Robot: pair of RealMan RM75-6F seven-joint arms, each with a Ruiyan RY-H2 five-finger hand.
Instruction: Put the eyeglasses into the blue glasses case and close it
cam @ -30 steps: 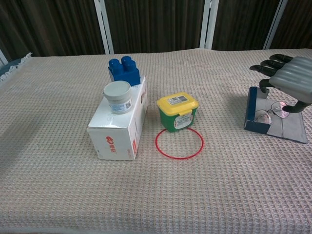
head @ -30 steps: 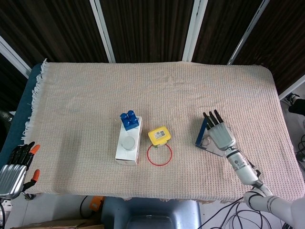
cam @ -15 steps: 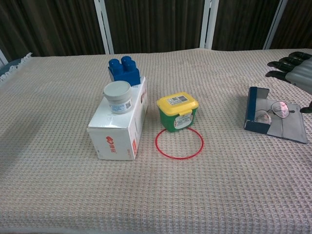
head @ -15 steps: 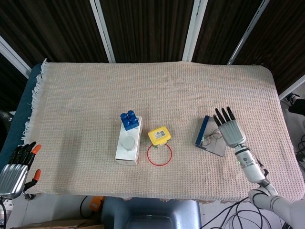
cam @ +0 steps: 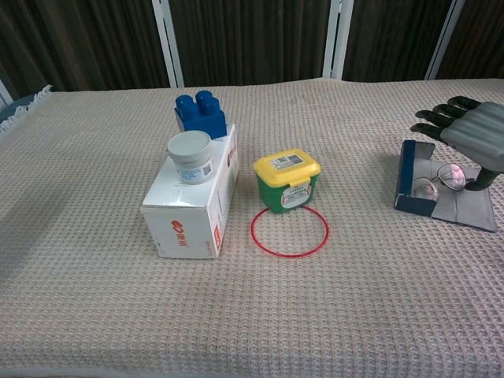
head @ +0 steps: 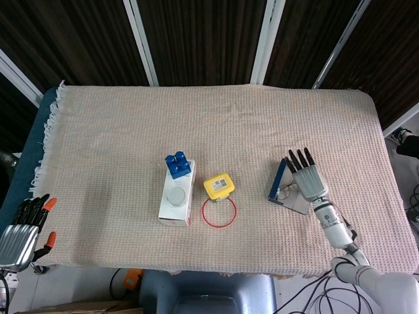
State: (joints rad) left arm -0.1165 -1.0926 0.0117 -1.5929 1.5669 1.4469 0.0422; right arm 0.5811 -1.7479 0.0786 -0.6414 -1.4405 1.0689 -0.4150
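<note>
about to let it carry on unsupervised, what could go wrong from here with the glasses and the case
1. The eyeglasses lie loosely in the open blue glasses case; if a lens or arm sits over the edge, closing could pinch them.
2. The right robot hand hovers over the case with fingers spread, holding nothing; a push on the raised lid might slide the light case across the woven cloth instead of folding it shut.

In the head view our right hand point(head: 306, 181) covers a small part of the eyeglasses point(cam: 442, 178) and part of the open blue glasses case point(head: 277, 185). The chest view cuts that hand off at the right edge. Our left hand point(head: 18, 234) sits partly out of frame at the lower left edge.
</note>
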